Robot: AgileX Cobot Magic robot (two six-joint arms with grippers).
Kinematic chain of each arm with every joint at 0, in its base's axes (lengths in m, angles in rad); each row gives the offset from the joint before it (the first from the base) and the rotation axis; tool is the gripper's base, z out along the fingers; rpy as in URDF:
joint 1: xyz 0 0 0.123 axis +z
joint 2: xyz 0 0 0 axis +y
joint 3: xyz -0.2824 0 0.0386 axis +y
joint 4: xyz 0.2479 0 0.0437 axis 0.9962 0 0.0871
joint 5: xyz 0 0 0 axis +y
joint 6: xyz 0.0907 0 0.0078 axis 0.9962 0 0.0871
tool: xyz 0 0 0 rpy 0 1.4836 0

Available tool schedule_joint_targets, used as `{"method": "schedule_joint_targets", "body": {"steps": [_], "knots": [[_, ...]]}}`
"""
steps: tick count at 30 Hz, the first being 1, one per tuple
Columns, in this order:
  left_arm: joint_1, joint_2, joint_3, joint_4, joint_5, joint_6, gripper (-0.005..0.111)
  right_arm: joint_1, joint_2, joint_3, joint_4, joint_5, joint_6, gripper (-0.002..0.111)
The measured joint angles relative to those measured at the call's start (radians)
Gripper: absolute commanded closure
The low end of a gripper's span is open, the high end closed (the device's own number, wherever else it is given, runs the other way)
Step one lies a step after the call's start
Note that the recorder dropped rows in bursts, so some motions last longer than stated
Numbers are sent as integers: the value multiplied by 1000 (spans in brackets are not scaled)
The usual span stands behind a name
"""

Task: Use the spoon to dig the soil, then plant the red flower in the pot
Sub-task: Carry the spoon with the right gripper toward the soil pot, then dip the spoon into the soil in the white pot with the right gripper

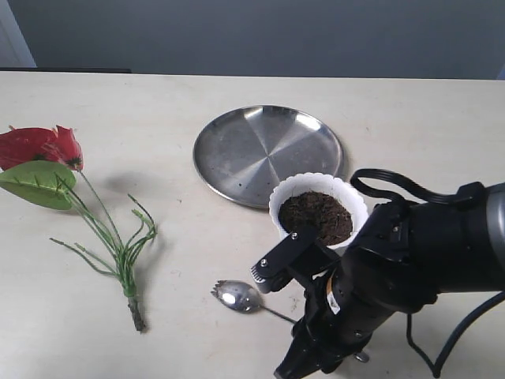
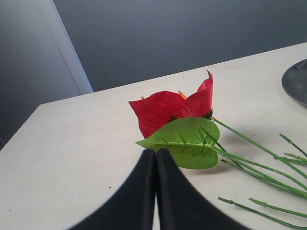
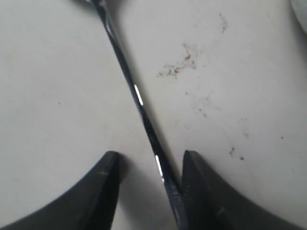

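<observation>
The spoon (image 1: 237, 295) lies flat on the table in front of the white pot (image 1: 357, 199), which is filled with dark soil (image 1: 316, 215). My right gripper (image 3: 148, 158) is open and low over the table, straddling the spoon handle (image 3: 139, 100); the handle rests against one finger (image 3: 196, 191). In the exterior view the right arm (image 1: 410, 268) hides those fingers. The red flower (image 1: 39, 144) lies on its side at the far left, stems pointing toward the front. My left gripper (image 2: 155, 152) is shut and empty, held high above the table.
A round steel plate (image 1: 268, 150) sits behind the pot. A few soil crumbs (image 3: 177, 67) are scattered on the table beside the spoon handle. The table's left edge (image 2: 29, 120) is well away from the flower.
</observation>
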Motion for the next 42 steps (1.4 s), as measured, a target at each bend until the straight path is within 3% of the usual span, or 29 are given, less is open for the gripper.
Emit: {"method": "schedule_joint_targets", "body": {"steps": [3,8,12,22,33,37,42], "knots": [[0,0,0,0,0,0,106,0,9,-3,11,0,0,88],[0,0,0,0,0,0,106,0,19,-11,9,7,2,91],[0,0,0,0,0,0,106,0,19,-10,9,25,2,109],[0,0,0,0,0,0,106,0,-13,-4,0,79,-48,109],[0,0,0,0,0,0,106,80,-283,-11,-13,222,-126,109],[0,0,0,0,0,0,106,86,-346,-46,-20,324,-126,109],[0,0,0,0,0,0,106,87,-415,-130,-193,506,-126,109]]}}
